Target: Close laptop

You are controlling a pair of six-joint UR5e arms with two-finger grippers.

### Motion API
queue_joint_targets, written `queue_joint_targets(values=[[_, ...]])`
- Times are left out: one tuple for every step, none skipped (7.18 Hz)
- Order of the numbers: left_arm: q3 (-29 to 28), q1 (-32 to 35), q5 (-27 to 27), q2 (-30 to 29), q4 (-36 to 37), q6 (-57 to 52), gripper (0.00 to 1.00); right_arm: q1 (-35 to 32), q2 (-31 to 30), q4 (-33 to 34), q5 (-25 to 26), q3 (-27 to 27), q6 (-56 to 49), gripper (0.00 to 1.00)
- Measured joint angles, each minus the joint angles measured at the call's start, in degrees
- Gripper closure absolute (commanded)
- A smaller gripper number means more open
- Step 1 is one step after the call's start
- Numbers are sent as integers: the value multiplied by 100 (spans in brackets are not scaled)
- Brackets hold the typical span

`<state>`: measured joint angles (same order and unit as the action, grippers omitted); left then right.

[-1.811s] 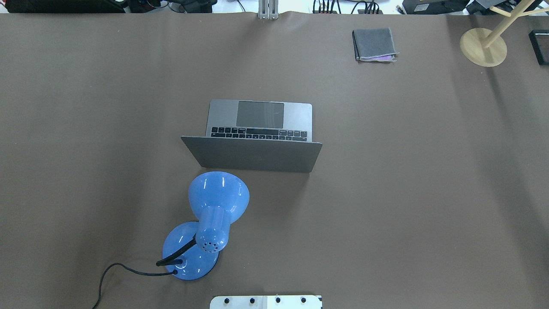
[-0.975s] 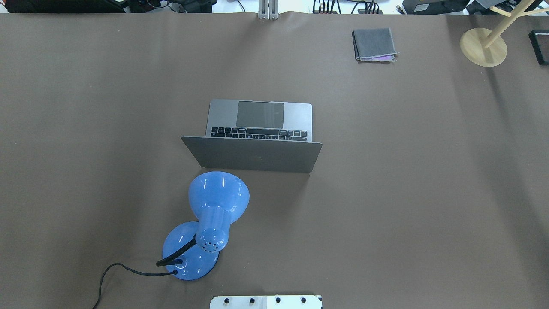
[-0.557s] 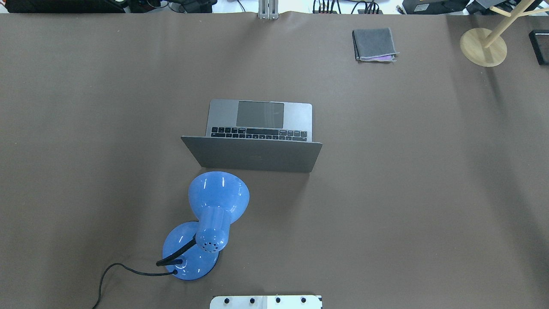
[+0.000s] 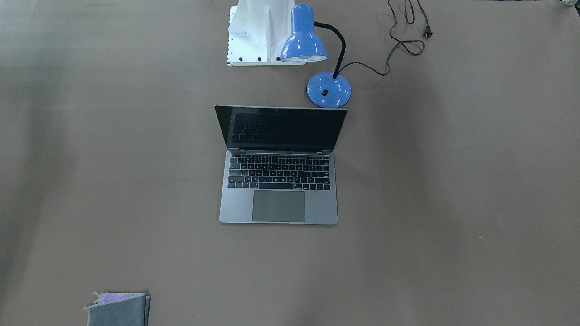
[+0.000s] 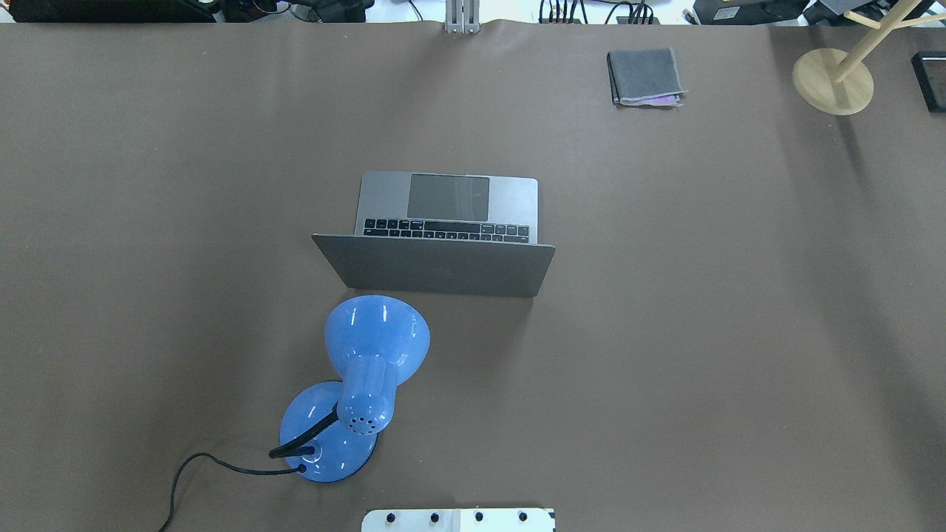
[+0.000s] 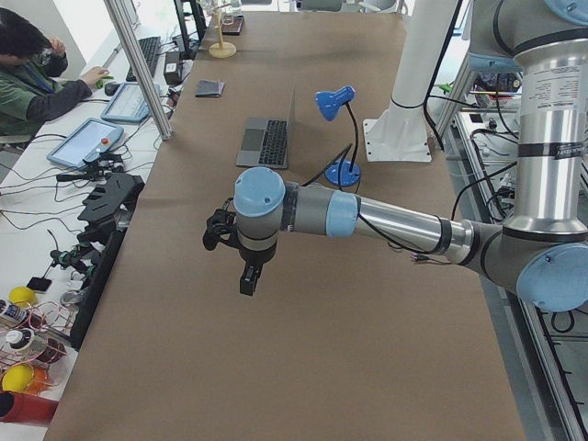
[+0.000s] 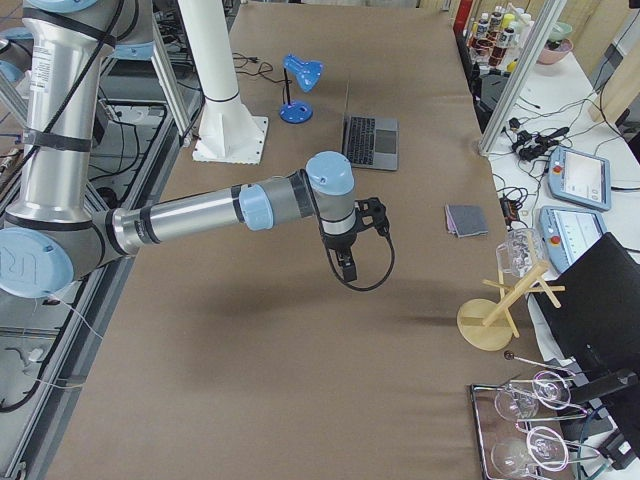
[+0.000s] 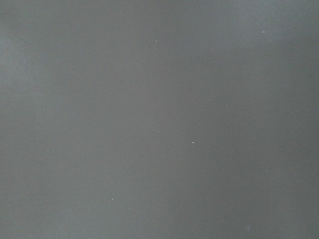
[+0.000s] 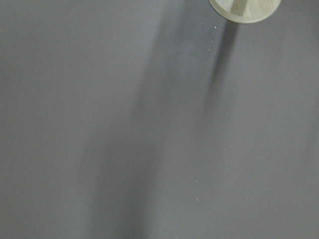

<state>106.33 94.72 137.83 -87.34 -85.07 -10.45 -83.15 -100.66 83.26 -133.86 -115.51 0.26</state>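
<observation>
The laptop (image 5: 436, 266) stands open in the middle of the brown table, lid upright with its back toward the robot, and the keyboard and dark screen show in the front-facing view (image 4: 278, 181). It also shows in the left side view (image 6: 266, 142) and the right side view (image 7: 370, 140). My left gripper (image 6: 248, 280) hangs over the table far to the laptop's left. My right gripper (image 7: 347, 270) hangs over the table far to its right. Both show only in side views, so I cannot tell whether they are open or shut. The wrist views show only bare table cover, save for the wooden stand's round base at the top edge of the right one.
A blue desk lamp (image 5: 377, 347) stands just behind the laptop's lid on the robot's side, its cord (image 4: 398, 40) trailing away. A folded grey cloth (image 5: 645, 76) lies at the far right. A wooden stand (image 5: 833, 81) is at the far right corner.
</observation>
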Motion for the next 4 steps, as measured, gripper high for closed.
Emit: queue_joint_targets(values=[[-115, -1, 0, -41, -493, 11, 0, 2, -49, -403, -101, 17, 61, 0], [-306, -4, -3, -87, -1056, 24, 0, 1, -148, -659, -190, 34, 137, 0], [-440, -4, -3, -95, -1469, 21, 0, 1, -260, -849, -254, 52, 178, 0], [-480, -1, 25, -87, -1643, 4, 0, 3, -318, -1027, -291, 73, 204, 0]])
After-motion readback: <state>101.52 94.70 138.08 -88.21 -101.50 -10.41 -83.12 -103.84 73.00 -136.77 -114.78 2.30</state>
